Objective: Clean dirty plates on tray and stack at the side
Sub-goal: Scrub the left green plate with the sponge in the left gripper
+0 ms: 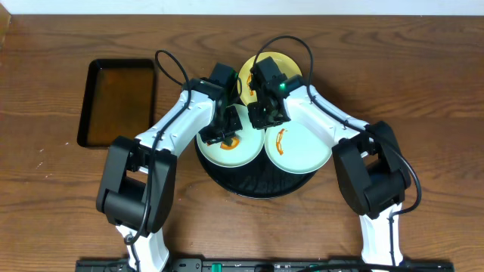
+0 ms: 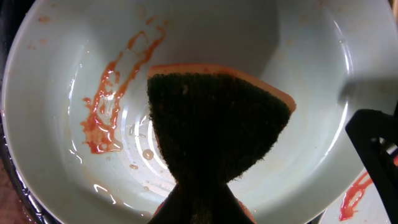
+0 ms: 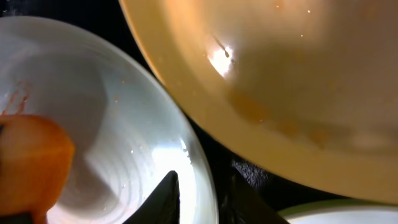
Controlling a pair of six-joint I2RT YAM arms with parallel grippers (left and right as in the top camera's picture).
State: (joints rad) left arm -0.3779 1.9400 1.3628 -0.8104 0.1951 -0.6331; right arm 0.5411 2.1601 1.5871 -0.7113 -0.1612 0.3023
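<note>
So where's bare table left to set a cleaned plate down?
Bare table lies right of the right arm, and left of and behind the pan. Crowded: the tray, filled by three plates, with the left gripper and right gripper over it.

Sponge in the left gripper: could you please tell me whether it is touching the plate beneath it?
Touching. The left wrist view shows the sponge lying against the mint-white plate, its orange edge meeting the wet surface with no gap.
</note>
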